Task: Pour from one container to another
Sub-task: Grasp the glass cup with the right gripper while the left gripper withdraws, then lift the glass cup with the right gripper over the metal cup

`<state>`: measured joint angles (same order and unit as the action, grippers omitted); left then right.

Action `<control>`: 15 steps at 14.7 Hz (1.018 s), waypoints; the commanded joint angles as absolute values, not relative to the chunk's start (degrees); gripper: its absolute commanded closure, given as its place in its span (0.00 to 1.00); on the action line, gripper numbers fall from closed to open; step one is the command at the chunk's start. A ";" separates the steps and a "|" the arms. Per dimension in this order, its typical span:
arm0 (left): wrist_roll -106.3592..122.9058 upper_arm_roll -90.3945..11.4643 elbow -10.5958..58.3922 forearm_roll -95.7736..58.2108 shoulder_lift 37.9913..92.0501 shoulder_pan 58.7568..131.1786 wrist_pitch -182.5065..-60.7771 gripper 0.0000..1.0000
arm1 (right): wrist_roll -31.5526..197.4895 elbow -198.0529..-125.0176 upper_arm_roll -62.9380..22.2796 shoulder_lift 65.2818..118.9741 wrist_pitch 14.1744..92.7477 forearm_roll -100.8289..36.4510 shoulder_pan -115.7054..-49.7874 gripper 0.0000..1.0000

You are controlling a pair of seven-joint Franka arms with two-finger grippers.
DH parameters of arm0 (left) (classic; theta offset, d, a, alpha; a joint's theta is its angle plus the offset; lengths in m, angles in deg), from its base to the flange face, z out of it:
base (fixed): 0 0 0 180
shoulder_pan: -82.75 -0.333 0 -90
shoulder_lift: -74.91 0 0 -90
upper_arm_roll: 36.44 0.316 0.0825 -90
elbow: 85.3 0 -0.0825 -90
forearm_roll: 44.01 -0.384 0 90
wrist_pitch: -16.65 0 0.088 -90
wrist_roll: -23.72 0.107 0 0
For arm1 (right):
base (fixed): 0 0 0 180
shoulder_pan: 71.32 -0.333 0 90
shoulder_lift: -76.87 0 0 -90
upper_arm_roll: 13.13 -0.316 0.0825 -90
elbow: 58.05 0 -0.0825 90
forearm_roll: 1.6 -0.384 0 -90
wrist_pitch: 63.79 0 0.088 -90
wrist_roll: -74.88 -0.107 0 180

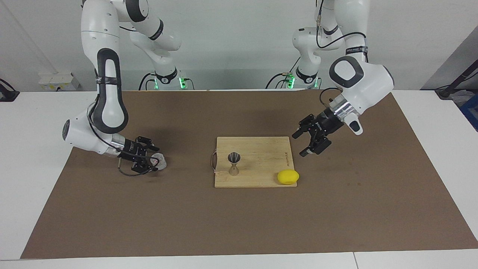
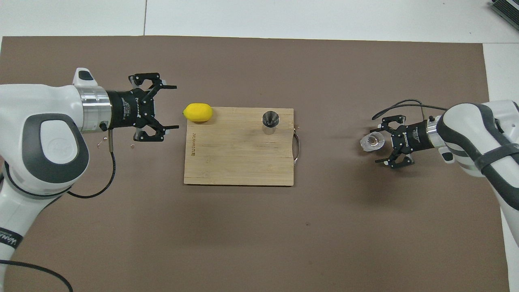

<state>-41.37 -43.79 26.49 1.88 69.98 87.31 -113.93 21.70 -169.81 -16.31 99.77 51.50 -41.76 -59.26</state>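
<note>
One high camera faces the robots, another looks steeply down from their end; both share the wooden board [image 1: 254, 161].

We see two glossy white arms with dark grey, rounded joint panels and ribbed silver wrist collars. Each ends in a black skeletal tool, the left tool [image 1: 308, 141] and the right tool [image 1: 148, 160], dotted with pale screws. Thin black cables loop beside each wrist, and green lights glow at the bases.
</note>
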 commanded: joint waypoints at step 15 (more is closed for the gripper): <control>7.93 -43.56 20.17 -36.62 74.55 77.22 -93.22 0.00 | 15.84 -168.27 -16.38 95.60 54.15 -43.52 -62.08 1.00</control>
<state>-0.65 -43.35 20.71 -35.24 73.11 78.38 -96.90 19.66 -168.52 -16.32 97.72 52.31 -41.92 -60.05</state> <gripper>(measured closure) 0.000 0.498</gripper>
